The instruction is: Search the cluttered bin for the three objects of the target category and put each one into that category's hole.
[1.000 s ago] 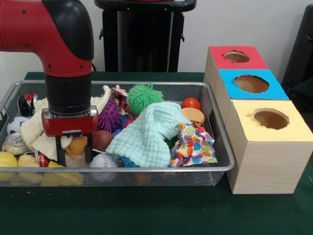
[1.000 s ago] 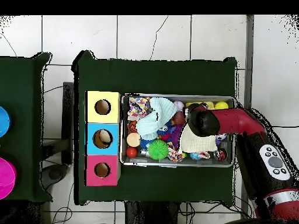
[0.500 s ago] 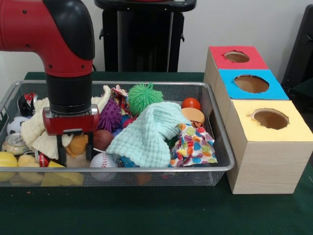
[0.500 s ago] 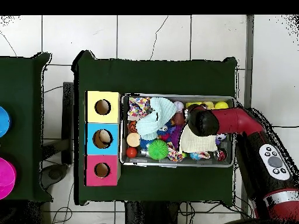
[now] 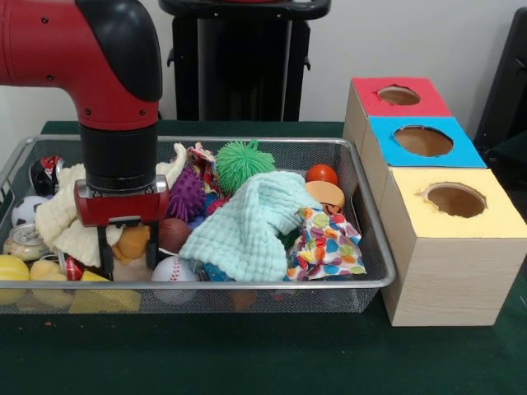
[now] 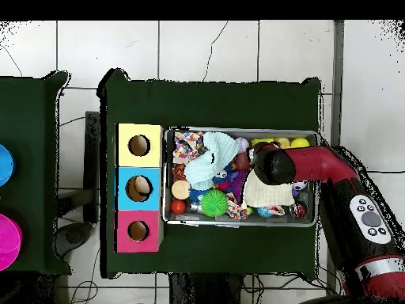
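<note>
The wire mesh bin [image 5: 247,285] is full of toys and cloths. My gripper [image 5: 128,257] reaches down into its left part, and its two black fingers [image 5: 104,257] stand open round a tan-orange animal figure [image 5: 132,242], which rests in the clutter. A pale yellow lumpy figure [image 5: 47,270] lies by the bin's front left rim. The red-topped hole [image 5: 398,95] is on the farthest box at the right. In the overhead view the arm's head [image 6: 270,165] hides the gripper over the bin [image 6: 237,131]; the red-topped hole [image 6: 138,230] is at the left.
A mint cloth [image 5: 247,226], a patterned cloth [image 5: 328,245], a cream cloth [image 5: 58,218], a green spiky ball [image 5: 244,162], a purple spiky ball [image 5: 185,196], a baseball [image 5: 173,270] and a smooth yellow ball [image 5: 11,268] crowd the bin. Blue-topped [image 5: 422,141] and yellow-topped [image 5: 454,200] holes adjoin the red one.
The gripper has edged slightly right, and the tan-orange figure still lies between the fingers. The rest of the bin looks unchanged.
</note>
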`<action>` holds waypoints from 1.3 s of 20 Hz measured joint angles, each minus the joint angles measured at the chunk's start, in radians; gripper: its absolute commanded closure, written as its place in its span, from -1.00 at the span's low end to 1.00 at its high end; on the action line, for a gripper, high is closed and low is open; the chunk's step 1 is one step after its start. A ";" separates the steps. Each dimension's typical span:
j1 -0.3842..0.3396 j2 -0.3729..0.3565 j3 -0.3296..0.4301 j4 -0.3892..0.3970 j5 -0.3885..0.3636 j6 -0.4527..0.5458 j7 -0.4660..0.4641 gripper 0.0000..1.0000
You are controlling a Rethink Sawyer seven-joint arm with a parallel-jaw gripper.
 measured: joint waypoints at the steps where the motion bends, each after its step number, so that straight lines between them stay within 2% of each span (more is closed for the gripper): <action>1: 0.001 -0.001 -0.001 0.000 0.001 0.003 0.000 -1.00; 9: 0.020 -0.015 -0.004 0.003 0.018 0.064 0.000 -1.00; 26: 0.037 -0.064 -0.019 0.055 0.022 0.075 0.000 -1.00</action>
